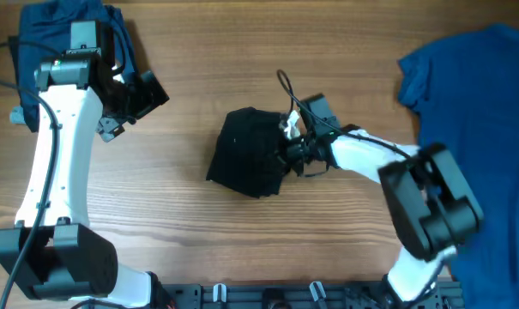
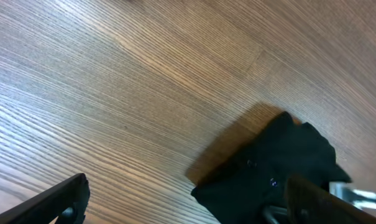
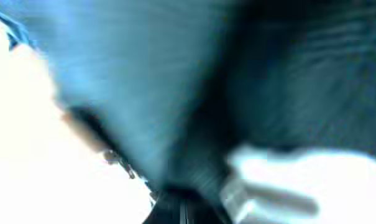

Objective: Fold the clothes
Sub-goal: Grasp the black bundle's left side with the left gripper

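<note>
overhead, the plain black t-shirt [image 1: 246, 163] lies as a compact folded bundle in the middle of the wooden bench [image 1: 199, 240]. the right jaws are pressed together at its right edge, likely setting a fold; whether they catch cloth i cannot tell. the left jaws, spread and empty, hang clear by the folded dark blue clothes [image 1: 36, 34]. a bright blue t-shirt [image 1: 482, 86] waits far right.

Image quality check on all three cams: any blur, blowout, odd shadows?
Overhead: sharp except for the motion-blurred right arm, and evenly lit, with the folded black T-shirt and the wooden table both clear. Left wrist: wood grain is crisp, and the shirt throws a soft shadow to its upper left. Right wrist: heavily smeared with a blue cast and a blown-out white patch at lower left; nothing identifiable.
</note>
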Available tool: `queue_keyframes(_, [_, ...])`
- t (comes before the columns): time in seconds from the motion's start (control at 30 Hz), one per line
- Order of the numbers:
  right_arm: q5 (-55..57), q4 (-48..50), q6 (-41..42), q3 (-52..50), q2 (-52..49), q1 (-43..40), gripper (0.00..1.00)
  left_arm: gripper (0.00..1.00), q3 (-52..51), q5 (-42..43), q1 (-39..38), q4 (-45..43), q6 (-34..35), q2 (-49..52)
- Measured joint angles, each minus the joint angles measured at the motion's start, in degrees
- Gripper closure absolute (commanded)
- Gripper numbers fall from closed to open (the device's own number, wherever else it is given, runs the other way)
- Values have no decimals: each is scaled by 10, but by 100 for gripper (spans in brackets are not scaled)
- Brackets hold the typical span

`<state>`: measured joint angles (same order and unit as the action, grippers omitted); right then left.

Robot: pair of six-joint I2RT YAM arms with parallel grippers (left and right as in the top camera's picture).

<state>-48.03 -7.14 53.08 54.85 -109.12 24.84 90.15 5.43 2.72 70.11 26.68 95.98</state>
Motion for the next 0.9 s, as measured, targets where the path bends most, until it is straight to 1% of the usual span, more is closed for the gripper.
queue_keyframes(0.03, [15, -1, 0, -1, 25, 0, 38, 0, 0, 2, 0, 0, -4, 0])
queue_keyframes(0.07, [27, -1, -2, -1, 55, 0, 1, 0, 0, 5, 0, 0, -9, 0])
queue_keyframes(0.13, [63, -9, -29, -1, 151, -5, 0, 0, -4, 24, 0, -16, -28, 0])
queue_keyframes(0.2, [120, -55, -80, 0, 248, -30, 0, 0, -30, 55, 0, -55, -41, 0])
queue_keyframes(0.27, [169, -102, -107, 3, 282, -50, 0, 0, -66, 97, 0, -105, -60, -2])
queue_keyframes(0.3, [208, -131, -124, 3, 292, -62, 0, 0, -113, 146, 0, -152, -75, -2])
queue_keyframes(0.37, [246, -165, -136, 2, 291, -67, 1, 0, -178, 206, 0, -224, -89, -1])
queue_keyframes(0.4, [267, -173, -140, 2, 291, -67, 1, 0, -219, 246, 0, -276, -95, 0])
queue_keyframes(0.47, [305, -187, -144, 2, 291, -67, 0, 0, -274, 297, -2, -366, -99, -1])
queue_keyframes(0.53, [355, -208, -146, 2, 291, -67, 0, 0, -311, 329, -11, -418, -99, 0])
queue_keyframes(0.57, [384, -222, -147, 2, 290, -67, 0, 0, -316, 337, -20, -431, -99, 2])
queue_keyframes(0.67, [417, -236, -148, 2, 290, -67, 0, 0, -317, 354, -62, -485, -101, 23])
queue_keyframes(0.77, [426, -247, -148, 2, 290, -67, 1, 0, -317, 360, -95, -502, -101, 64])
queue_keyframes(0.9, [428, -252, -148, 2, 290, -67, 0, 0, -317, 356, -96, -502, -114, 101])
